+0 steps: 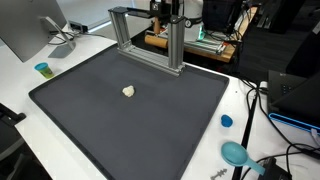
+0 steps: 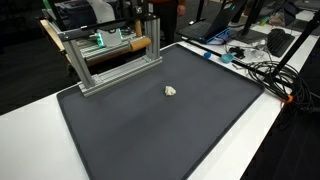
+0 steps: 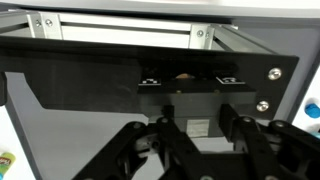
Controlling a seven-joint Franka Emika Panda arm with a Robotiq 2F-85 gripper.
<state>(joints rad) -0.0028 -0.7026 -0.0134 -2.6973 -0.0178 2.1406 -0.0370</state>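
White table (image 1: 75,50), dark mat (image 1: 150,125)

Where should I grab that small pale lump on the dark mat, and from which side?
Take the pale lump across its middle, coming straight down from above: it is small, low and lies flat on the mat, apart from the metal frame, so no side offers a handle.

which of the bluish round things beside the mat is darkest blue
The small cap at the edge of the mat; the larger disc near it and the cup by the monitor are lighter teal.
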